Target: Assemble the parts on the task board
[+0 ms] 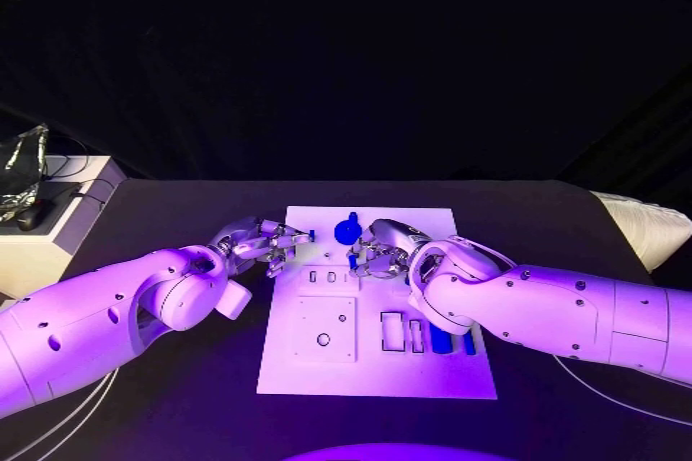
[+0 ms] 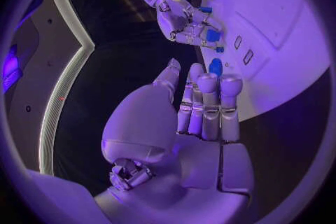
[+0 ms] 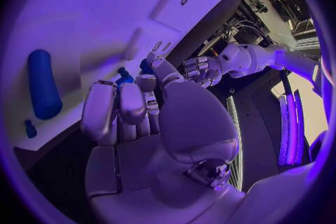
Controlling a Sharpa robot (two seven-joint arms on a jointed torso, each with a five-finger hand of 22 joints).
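The white task board (image 1: 378, 366) lies in the middle of the black table. My right hand (image 1: 382, 249) hovers over its far part, and a small blue part (image 3: 145, 65) sits between its thumb and a fingertip (image 3: 145, 83); the left wrist view shows this blue part (image 2: 212, 35) in the curled fingers. My left hand (image 1: 263, 243) is at the board's far left edge, fingers (image 2: 208, 103) stretched out side by side and holding nothing. A round blue part (image 1: 348, 229) stands at the board's far edge between the hands. Long blue parts (image 1: 441, 337) lie at the near right.
The board has a square recess (image 1: 326, 327) with a round hole and small slots (image 1: 330, 276) near its middle. A long blue cylinder (image 3: 42, 91) and a tiny blue piece (image 3: 29, 127) rest on it. A white box (image 1: 51, 236) with cables stands at the table's far left.
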